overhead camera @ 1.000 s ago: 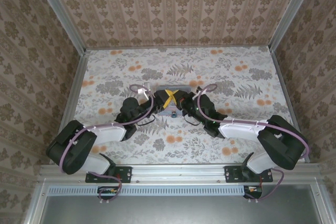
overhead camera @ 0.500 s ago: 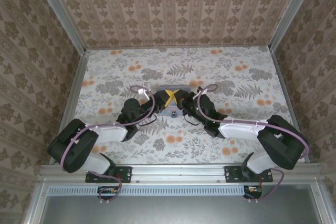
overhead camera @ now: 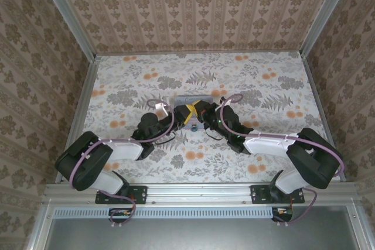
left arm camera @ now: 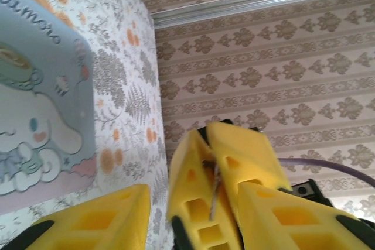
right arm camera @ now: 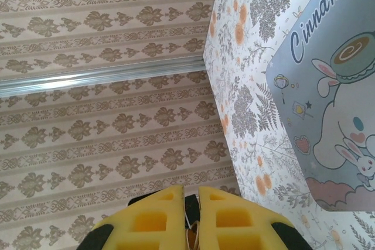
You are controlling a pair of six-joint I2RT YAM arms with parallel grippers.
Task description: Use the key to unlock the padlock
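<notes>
While your right gripper [right arm camera: 190, 196] is pinching together on a thin metal sliver [left arm camera: 215, 188], key or shackle unclear, your left gripper [left arm camera: 193, 200] is standing apart around it. Padlock is in plain view just below the fingertips at the tin's [overhead camera: 198, 97] 6 o'clock.

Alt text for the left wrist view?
The left gripper stands open around the right gripper, whose closed yellow fingers pinch a thin metal piece. A pale blue cartoon tin lies on the floral table at left; patterned wall behind.
</notes>
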